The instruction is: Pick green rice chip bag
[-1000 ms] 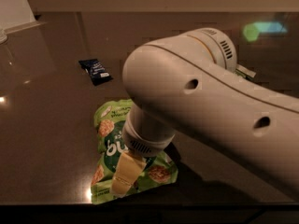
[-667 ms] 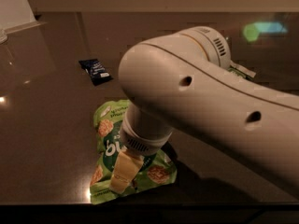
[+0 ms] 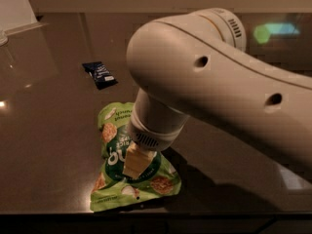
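Note:
The green rice chip bag [image 3: 117,179] lies flat on the dark tabletop [image 3: 48,126] near its front edge, a bright lime-green pouch with a dark green circle and pictures of round chips. My gripper [image 3: 135,164] hangs from the big white arm [image 3: 214,87] straight above the bag's middle, its pale tip down on or just over the dark circle. The wrist hides the bag's upper right part.
A small dark blue wrapper [image 3: 99,74] lies farther back on the left. A pale object [image 3: 14,9] stands at the back left corner. The table's front edge [image 3: 146,213] runs just below the bag.
The arm has shifted slightly left and its wrist sits at the same height over the bag. The bag has moved slightly.

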